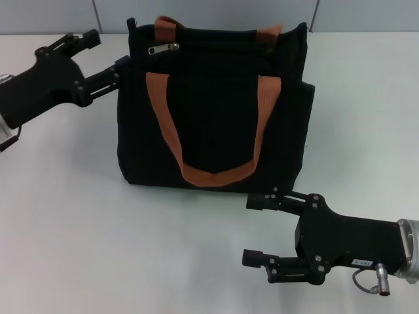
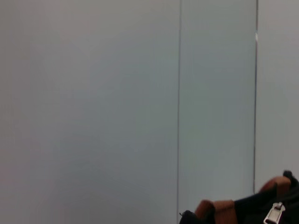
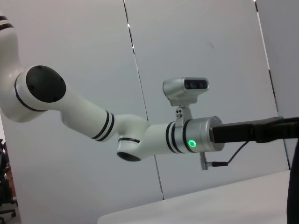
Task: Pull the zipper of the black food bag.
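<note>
The black food bag (image 1: pixel 216 111) stands upright in the middle of the table, its orange-brown handles hanging down its front. The silver zipper pull (image 1: pixel 163 48) lies on the zip line near the bag's upper left corner. It also shows in the left wrist view (image 2: pixel 274 213), at the top of the bag (image 2: pixel 254 205). My left gripper (image 1: pixel 110 49) is open and empty at the bag's upper left edge, with its nearer finger against the bag's side. My right gripper (image 1: pixel 248 229) is open and empty on the table in front of the bag's right corner.
The white table (image 1: pixel 78 229) runs out on all sides of the bag. A grey panelled wall (image 2: pixel 117 93) stands behind it. The right wrist view shows my left arm (image 3: pixel 140 135) reaching over the table (image 3: pixel 210 205).
</note>
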### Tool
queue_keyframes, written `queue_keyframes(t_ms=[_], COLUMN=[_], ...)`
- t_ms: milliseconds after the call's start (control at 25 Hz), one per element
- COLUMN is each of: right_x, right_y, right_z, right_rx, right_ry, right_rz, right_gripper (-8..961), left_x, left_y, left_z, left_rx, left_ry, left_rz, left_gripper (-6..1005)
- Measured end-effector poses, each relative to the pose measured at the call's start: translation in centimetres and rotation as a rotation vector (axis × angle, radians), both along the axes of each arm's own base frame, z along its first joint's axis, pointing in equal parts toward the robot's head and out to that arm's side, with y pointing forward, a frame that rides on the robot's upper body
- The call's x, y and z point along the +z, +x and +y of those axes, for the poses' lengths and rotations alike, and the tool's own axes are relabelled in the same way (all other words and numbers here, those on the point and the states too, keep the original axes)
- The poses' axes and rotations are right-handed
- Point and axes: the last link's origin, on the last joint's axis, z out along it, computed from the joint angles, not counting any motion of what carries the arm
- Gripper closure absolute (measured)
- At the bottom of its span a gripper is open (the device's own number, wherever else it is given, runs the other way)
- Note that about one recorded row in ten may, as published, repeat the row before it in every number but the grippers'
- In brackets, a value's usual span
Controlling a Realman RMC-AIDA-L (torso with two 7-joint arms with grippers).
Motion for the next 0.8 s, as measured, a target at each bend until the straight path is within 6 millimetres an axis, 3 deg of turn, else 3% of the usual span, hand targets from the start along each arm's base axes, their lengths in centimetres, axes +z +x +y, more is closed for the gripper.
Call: queue_keyframes(t_ms=[400,800], right_x=[0.0,-0.1], right_y=[0.0,-0.2], right_z=[0.0,0.4], right_rx=[0.002,0.007], right_ry=[0.002,0.007], right_rz=[0.001,-0.007], right_gripper=[127,127], left_x=[-0.2,1.4], left_y=[2.0,3.3], left_z=[0.2,-1.1], left_rx=[-0.072,-0.158], left_ry=[-0.197,-0.215], left_rz=[0.145,0.053], left_gripper=[190,190])
